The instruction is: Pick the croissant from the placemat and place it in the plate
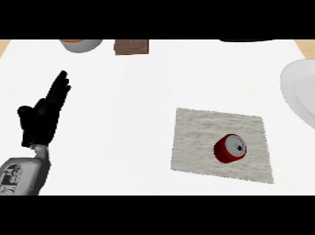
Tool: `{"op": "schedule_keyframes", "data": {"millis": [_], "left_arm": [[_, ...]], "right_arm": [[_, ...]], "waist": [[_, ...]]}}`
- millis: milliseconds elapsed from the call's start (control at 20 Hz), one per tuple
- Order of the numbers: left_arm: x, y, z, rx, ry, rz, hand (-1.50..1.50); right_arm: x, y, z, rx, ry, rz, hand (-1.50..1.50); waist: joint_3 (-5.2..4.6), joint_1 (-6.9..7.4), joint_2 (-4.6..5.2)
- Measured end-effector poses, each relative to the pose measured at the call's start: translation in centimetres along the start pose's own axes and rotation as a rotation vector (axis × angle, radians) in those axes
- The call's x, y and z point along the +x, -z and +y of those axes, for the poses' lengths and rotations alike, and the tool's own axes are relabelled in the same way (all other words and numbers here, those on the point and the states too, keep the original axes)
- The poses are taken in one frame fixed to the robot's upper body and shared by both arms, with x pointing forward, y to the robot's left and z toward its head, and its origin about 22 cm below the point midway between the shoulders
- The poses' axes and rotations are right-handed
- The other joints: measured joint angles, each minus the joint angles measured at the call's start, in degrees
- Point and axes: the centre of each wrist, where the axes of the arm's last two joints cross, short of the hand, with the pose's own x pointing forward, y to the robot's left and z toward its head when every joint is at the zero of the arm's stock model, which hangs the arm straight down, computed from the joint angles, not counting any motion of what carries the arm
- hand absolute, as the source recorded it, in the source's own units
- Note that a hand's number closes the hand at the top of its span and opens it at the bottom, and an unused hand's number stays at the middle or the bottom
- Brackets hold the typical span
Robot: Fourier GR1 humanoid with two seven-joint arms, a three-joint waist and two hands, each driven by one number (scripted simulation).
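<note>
Resting at left, left hand (43, 114) with fingers straight and close together, holding nothing. Right hand out of sight. Standing on placemat (204, 131): red round thing (229, 148), not plainly a croissant. Plate (307, 94) cut off at right edge. Bowl (81, 44) and brown block (132, 46) clipped at top.

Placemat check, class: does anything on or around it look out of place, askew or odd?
Yes. The placemat holds no croissant, only a red can standing upright, its grey end showing. The mat also sits slightly askew on the counter. The plate, at the right edge, holds nothing that shows. The left hand rests open at the left.
</note>
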Motion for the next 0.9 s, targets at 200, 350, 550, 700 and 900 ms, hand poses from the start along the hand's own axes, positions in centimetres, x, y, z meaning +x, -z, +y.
{"op": "schedule_keyframes", "data": {"millis": [200,350,550,700,900], "left_arm": [[0.3,0.1,-0.1,-0.023,0.006,-0.004,0.00],[0.3,0.2,-0.5,-0.041,0.003,-0.005,0.00],[0.6,0.5,-0.9,-0.055,0.005,-0.016,0.00],[0.5,0.6,-1.3,-0.063,0.014,-0.020,0.00],[0.6,0.8,-1.4,-0.073,0.010,-0.022,0.00]], "right_arm": [[-1.0,-2.0,-2.3,-0.146,0.049,-0.018,1.50],[-1.4,-2.8,-3.1,-0.197,0.073,-0.032,1.50],[-1.4,-2.7,-3.5,-0.204,0.105,-0.042,1.50],[-1.1,-1.8,-2.7,-0.174,0.137,-0.055,1.50],[-0.6,-0.2,-0.8,-0.125,0.185,-0.075,1.50]], "waist": [[-0.05,1.40,0.05],[-0.16,2.08,0.02],[-0.30,3.19,0.08],[-0.41,3.76,0.08],[-0.49,4.31,0.09]]}}
